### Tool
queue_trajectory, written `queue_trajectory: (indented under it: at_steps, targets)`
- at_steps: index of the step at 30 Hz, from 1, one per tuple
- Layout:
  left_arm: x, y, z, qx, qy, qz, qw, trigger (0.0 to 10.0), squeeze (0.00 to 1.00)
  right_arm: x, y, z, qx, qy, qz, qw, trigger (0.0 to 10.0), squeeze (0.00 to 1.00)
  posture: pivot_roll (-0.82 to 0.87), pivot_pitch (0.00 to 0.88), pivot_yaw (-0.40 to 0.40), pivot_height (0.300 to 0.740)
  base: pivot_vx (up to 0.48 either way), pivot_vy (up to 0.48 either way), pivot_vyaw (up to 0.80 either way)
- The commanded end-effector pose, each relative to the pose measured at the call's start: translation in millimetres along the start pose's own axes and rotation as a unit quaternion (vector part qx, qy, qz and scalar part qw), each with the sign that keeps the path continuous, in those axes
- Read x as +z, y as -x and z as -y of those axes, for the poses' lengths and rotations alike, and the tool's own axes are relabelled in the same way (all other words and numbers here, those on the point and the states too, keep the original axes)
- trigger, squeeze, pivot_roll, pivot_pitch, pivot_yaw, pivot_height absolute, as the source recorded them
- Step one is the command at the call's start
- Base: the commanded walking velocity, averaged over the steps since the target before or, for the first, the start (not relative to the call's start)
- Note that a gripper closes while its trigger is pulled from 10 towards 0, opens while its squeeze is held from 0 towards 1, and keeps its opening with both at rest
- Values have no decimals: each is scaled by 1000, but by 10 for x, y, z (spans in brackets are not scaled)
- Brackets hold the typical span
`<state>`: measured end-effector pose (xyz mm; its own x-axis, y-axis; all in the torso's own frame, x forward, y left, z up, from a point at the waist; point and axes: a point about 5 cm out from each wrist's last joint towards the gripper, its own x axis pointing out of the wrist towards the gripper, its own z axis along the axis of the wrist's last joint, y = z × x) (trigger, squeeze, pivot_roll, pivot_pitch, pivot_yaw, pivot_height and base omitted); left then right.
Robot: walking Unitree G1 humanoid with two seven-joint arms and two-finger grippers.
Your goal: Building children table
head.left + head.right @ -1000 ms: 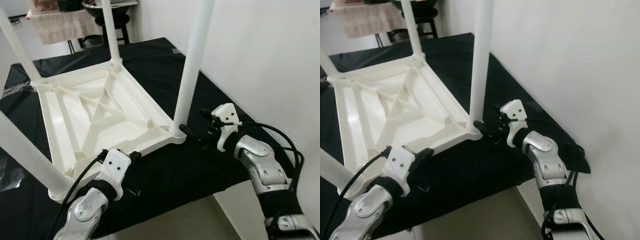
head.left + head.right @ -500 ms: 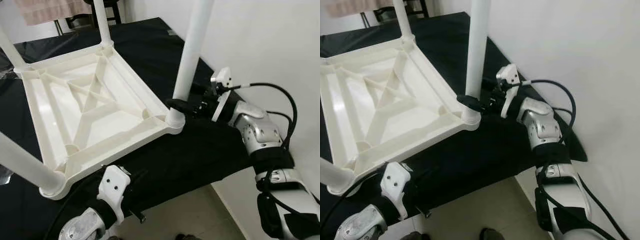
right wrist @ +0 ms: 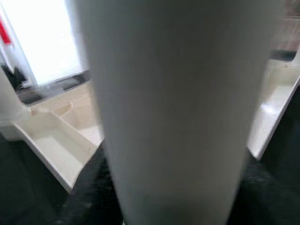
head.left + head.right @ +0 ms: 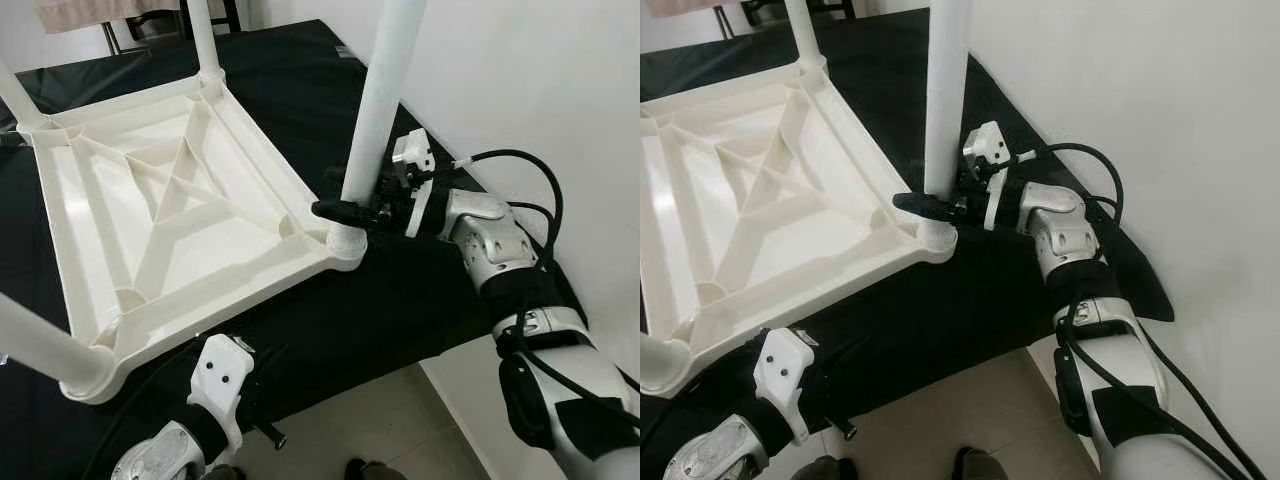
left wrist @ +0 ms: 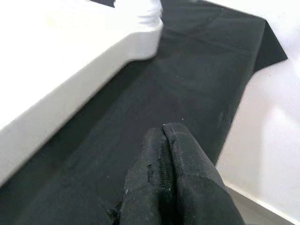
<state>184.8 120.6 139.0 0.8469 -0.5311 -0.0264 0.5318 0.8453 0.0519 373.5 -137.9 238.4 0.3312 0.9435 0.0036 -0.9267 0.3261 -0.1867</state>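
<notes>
- Children's table (image 4: 170, 215): white plastic, lying upside down on a black cloth (image 4: 400, 300) over the supporting table, ribbed underside up, legs standing in its corner sockets.
- Near-right leg (image 4: 375, 110): upright in its socket at the corner next to the white wall (image 4: 540, 90).
- Right gripper (image 4: 350, 208): low on that leg just above the socket, jaws spread around it, one black finger (image 4: 925, 204) lying across the leg's front; whether they press on the leg cannot be told.
- Left gripper (image 5: 166, 171): jaws clenched together on nothing, hovering over the cloth beside the tabletop's near edge.
- Risk, judged: a sideways push from the right gripper could cant the leg in its socket or slide the whole piece across the cloth.
- Risk, judged: the corner lies near the cloth's edge and the drop to the floor; a drag could bunch the cloth or tip the piece off.
- Risk, judged: the right arm's cable (image 4: 520, 170) loops loose near the wall and could snag.
- Writing, brands, labels: none readable.
</notes>
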Motion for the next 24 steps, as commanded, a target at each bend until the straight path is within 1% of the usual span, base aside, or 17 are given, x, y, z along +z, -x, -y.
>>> queue_trajectory:
  at_steps: [1,2,4,8,9,11,12,13,14,15,16,17,18,19,21,23,24]
  targets:
    - [2,5,-19,11,13,9,1000,10000,0,-104,71,-7,1,-15,-14,1000,0,0,108,182,-64,740,0,0,0]
    - [18,-26,-27,9,11,14,1000,10000,0,-151,153,-8,-8,-18,-15,1000,0,0,101,179,-60,740,0,0,0]
    - [24,-40,-26,7,8,16,1000,10000,0,-177,189,-16,-11,-19,-17,1000,0,0,101,179,-60,740,0,0,0]
    - [35,-87,-47,7,2,20,1000,10000,0,-385,374,-147,-40,-12,-52,998,0,0,80,175,-59,740,0,0,0]
    - [27,-85,-66,13,-3,19,1000,10000,0,-604,420,-336,-113,-32,-97,988,0,0,65,171,-72,740,0,0,0]
    - [20,-78,-83,20,-8,18,1000,10000,0,-786,481,-549,-199,-46,-144,968,0,0,65,171,-72,740,0,0,0]
    - [19,-73,-107,25,-9,18,999,10000,0,-898,471,-726,-329,-68,-171,926,0,0,51,176,-58,740,0,0,0]
    - [19,-73,-107,25,-9,18,999,10000,0,-898,471,-726,-329,-68,-171,926,0,0,51,176,-58,740,0,0,0]
    - [15,-77,-137,30,-8,17,999,10000,0,-998,452,-1210,-410,-159,-190,878,0,0,44,181,-46,740,0,0,0]
    - [15,-77,-137,30,-8,17,999,10000,0,-998,452,-1210,-410,-159,-190,878,0,0,44,181,-46,740,0,0,0]
    - [5,-91,-146,30,-9,16,999,10000,0,-967,419,-1365,-428,-167,-190,868,0,0,27,180,-32,740,0,0,0]
    - [-8,-116,-141,21,-14,15,1000,10000,0,-923,314,-1396,-400,-156,-179,885,0,0,6,163,-19,740,0,0,0]
    - [-18,-134,-137,14,-17,14,1000,10000,0,-894,250,-1390,-386,-142,-173,895,0,0,6,163,-19,740,0,0,0]
    - [-18,-134,-137,14,-17,14,1000,10000,0,-894,250,-1390,-386,-142,-173,895,0,0,6,163,-19,740,0,0,0]
    - [-23,-175,-132,-1,-17,16,1000,10000,0,-859,166,-1269,-372,-121,-164,906,0,0,22,152,-25,740,0,0,0]
    - [-24,-194,-132,-7,-18,16,1000,10000,0,-851,128,-1225,-373,-120,-158,906,0,0,27,144,-32,740,0,0,0]
    - [-29,-207,-132,-11,-19,17,1000,10000,0,-844,72,-1202,-365,-123,-149,911,0,0,25,141,-32,740,0,0,0]
